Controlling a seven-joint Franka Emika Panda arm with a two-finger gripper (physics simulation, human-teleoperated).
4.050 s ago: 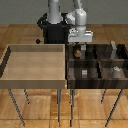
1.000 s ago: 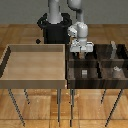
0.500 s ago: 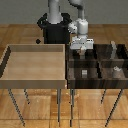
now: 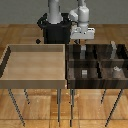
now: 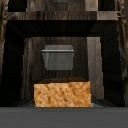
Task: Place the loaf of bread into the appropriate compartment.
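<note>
Wrist view shows the gripper holding the loaf of bread point(image 5: 62, 94), an orange-brown crusty block, above a dark wooden compartment, and a small grey block point(image 5: 58, 56) just beyond it. Exterior view places the gripper point(image 4: 81, 48) over the far left part of the dark compartment tray point(image 4: 95, 82), right of the pale wood tray point(image 4: 35, 82); the loaf itself cannot be made out there.
</note>
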